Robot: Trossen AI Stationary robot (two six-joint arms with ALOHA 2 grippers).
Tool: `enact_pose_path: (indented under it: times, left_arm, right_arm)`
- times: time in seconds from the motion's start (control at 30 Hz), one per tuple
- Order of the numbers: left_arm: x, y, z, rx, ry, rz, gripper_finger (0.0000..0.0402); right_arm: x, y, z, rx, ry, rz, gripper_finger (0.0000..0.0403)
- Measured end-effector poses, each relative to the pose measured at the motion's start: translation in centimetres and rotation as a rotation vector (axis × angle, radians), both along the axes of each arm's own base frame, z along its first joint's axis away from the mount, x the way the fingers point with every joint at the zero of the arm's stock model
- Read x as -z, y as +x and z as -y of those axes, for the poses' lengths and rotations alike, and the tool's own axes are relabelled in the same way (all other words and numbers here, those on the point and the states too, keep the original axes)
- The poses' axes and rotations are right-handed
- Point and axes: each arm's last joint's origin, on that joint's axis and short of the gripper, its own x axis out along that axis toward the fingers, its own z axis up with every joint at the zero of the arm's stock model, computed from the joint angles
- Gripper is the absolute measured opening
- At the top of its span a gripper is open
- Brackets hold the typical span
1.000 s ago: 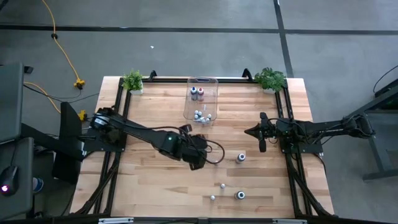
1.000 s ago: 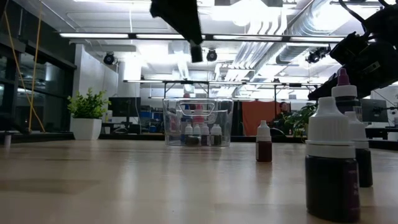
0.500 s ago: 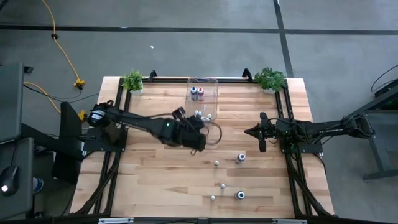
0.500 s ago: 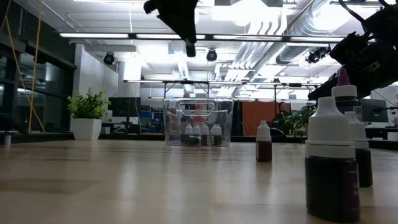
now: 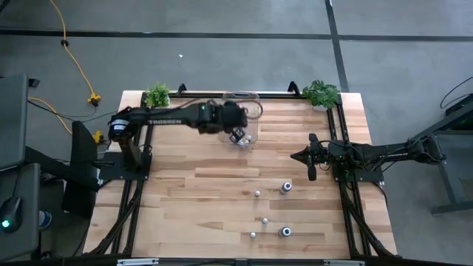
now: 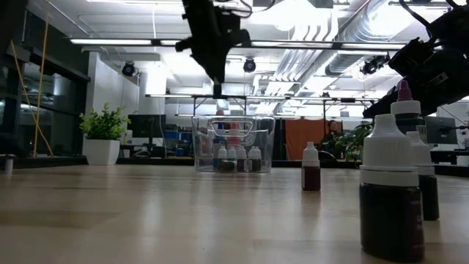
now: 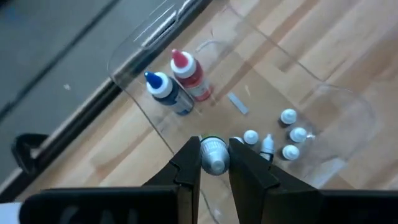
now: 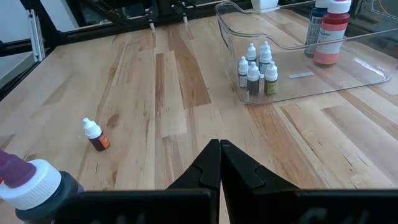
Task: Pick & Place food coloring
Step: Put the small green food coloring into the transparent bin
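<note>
The left gripper (image 7: 214, 163) pinches a small white-capped food coloring bottle (image 7: 214, 154) above the clear bin (image 5: 253, 103), having swung there from mid-table. The right gripper (image 8: 220, 163) waits at the wooden table's (image 5: 185, 214) right side, fingers together. Five bottles (image 5: 285, 188) dot the front boards.

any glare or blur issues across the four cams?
Low view: bright ceiling strip lights backlight the scene; the nearest dark white-capped bottle looms large and soft. Left wrist view: the clear plastic bin shows faint reflections; the small white-capped bottle held by the left gripper is slightly soft. Other views look fine.
</note>
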Motion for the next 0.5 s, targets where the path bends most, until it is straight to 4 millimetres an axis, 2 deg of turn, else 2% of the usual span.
enact_pose_path:
  times: [0.2, 0.5]
  left_arm:
    - [0.2, 0.0, -3.2, 0.015, -0.125, 0.049, 0.0056]
    - [1.7, 0.7, -5.2, 0.009, -0.203, 0.053, 0.0056]
  right_arm:
    - [0.0, 0.0, 0.0, 0.000, 0.000, 0.000, 0.0000]
    - [0.0, 0.0, 0.0, 0.000, 0.000, 0.000, 0.0000]
